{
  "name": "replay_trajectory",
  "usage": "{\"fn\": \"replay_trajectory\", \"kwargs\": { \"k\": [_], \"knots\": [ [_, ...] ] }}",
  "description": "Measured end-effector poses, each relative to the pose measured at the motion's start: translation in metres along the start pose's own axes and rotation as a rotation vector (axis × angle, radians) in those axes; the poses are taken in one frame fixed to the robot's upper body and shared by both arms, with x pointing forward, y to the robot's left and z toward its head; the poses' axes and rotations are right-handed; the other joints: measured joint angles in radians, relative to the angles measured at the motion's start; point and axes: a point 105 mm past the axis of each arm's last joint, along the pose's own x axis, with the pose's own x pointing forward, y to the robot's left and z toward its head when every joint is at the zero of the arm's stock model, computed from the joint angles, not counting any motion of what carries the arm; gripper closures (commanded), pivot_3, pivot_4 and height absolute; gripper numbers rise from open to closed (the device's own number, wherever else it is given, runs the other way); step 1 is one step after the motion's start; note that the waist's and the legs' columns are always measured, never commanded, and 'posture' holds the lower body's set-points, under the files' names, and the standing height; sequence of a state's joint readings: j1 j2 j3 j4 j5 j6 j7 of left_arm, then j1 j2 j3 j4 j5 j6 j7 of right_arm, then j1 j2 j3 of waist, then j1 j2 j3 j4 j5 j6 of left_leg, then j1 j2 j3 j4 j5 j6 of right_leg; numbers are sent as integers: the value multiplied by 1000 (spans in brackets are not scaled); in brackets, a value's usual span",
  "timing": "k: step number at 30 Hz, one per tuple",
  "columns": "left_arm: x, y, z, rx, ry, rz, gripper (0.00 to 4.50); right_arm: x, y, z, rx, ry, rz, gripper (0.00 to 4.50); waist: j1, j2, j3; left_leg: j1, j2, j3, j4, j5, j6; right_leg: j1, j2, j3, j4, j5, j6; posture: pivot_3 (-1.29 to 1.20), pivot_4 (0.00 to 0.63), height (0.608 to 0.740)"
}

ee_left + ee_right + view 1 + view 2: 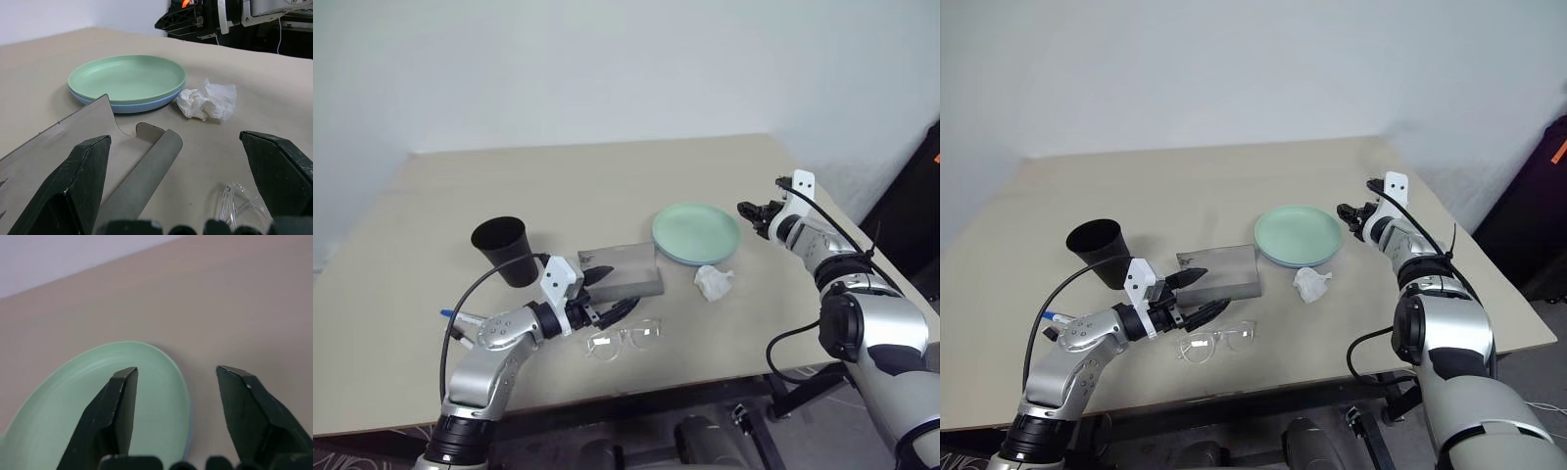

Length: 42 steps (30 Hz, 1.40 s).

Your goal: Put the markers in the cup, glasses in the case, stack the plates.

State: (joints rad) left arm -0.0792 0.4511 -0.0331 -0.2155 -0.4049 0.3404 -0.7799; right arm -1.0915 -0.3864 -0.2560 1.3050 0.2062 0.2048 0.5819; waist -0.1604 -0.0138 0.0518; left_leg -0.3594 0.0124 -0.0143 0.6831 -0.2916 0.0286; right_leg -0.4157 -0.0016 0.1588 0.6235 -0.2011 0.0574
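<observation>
On the table (431,196) the pale green plate (695,230) already sits stacked on the light blue plate (132,105) – stiff, light plastic, best taken by the rim. The right gripper (176,377) hovers at that rim, jaws apart, holding nothing. Next in size, the black cup (504,250) stands upright near the left edge, rigid and easy to tip. The grey case (622,269) lies just beside it, lid open – light card, likely to slide. The left gripper (604,294) is spread wide over the case's near edge, empty. The glasses (625,339) lie just in front of the case – thin, fragile; take them at the bridge. A blue-capped marker (445,313) peeks out behind the left arm
</observation>
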Motion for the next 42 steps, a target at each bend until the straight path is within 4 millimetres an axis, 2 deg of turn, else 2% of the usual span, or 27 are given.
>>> {"fn": "replay_trajectory", "kwargs": {
  "k": [3, 5, 7, 11, 14, 18, 23, 30, 33, 39, 42],
  "knots": [
    [0, 0, 0, 3, 2, 0, 0, -10, 5, 8, -141, -6, 139, 1726, 3, 0, 0, 0, 0, -1, 0, 0, 0, 1, 0, 0, -1, 0, 1, 0, 0, 740],
    [-1, 1, 0, 4, 3, 1, 0, -19, 6, 6, -255, 19, 227, 1726, 4, 0, 0, 0, 0, -1, 0, 0, 0, 1, -1, -1, -1, -1, 1, 0, 0, 740],
    [-1, 1, 1, 7, 3, -1, 0, -34, 8, -11, -379, 95, 352, 1726, 7, 0, 0, 0, 0, -2, 0, 0, 0, 2, -1, -1, -1, -1, 1, 0, 0, 740],
    [-1, 3, 1, 11, 7, -6, 0, -56, 18, -46, -453, 220, 524, 1726, 6, 1, 0, 1, 0, -1, 1, 0, 0, 2, -1, -1, 1, -1, 1, 0, 0, 740],
    [0, 3, 1, 9, 8, -9, 0, -71, 25, -57, -495, 280, 603, 1726, 7, 1, 0, 2, 0, -1, 2, 0, 0, 2, -1, -1, 2, -1, 1, 0, 0, 740],
    [1, 3, 1, 9, 6, -14, 0, -81, 41, -65, -523, 312, 669, 1726, 8, 1, 0, 4, 0, -1, 2, 0, 0, 4, 0, -1, 1, -1, 1, 0, 0, 740],
    [2, 2, 1, 9, 5, -15, 0, -82, 50, -88, -513, 359, 687, 1726, 8, 1, 0, 3, -1, -1, 3, 0, 0, 4, -1, -1, 1, -1, 1, 0, 0, 740],
    [2, 2, 1, 6, 5, -17, 0, -59, 55, -100, -568, 380, 613, 1726, 8, 1, 0, 4, -1, -1, 2, 0, 0, 4, -1, -1, 1, -1, 1, 0, 0, 740],
    [2, 2, 0, 7, 6, -15, 0, -55, 54, -103, -592, 393, 604, 2338, 10, 1, 0, 3, -1, -1, 2, 0, 0, 4, -1, -2, 0, -1, 1, 0, 0, 740],
    [3, 2, 0, 6, 6, -10, 0, -60, 55, -102, -593, 401, 648, 4387, 9, 0, 0, 3, -1, -1, 2, 0, 0, 4, -1, -1, 1, -1, 1, 0, 0, 740],
    [3, 3, 0, 6, 6, -6, 0, -63, 62, -90, -563, 359, 693, 4483, 8, 0, 0, 3, -1, -1, 2, 0, 0, 4, -1, -1, 1, -1, 1, 0, 0, 740]
  ]
}}
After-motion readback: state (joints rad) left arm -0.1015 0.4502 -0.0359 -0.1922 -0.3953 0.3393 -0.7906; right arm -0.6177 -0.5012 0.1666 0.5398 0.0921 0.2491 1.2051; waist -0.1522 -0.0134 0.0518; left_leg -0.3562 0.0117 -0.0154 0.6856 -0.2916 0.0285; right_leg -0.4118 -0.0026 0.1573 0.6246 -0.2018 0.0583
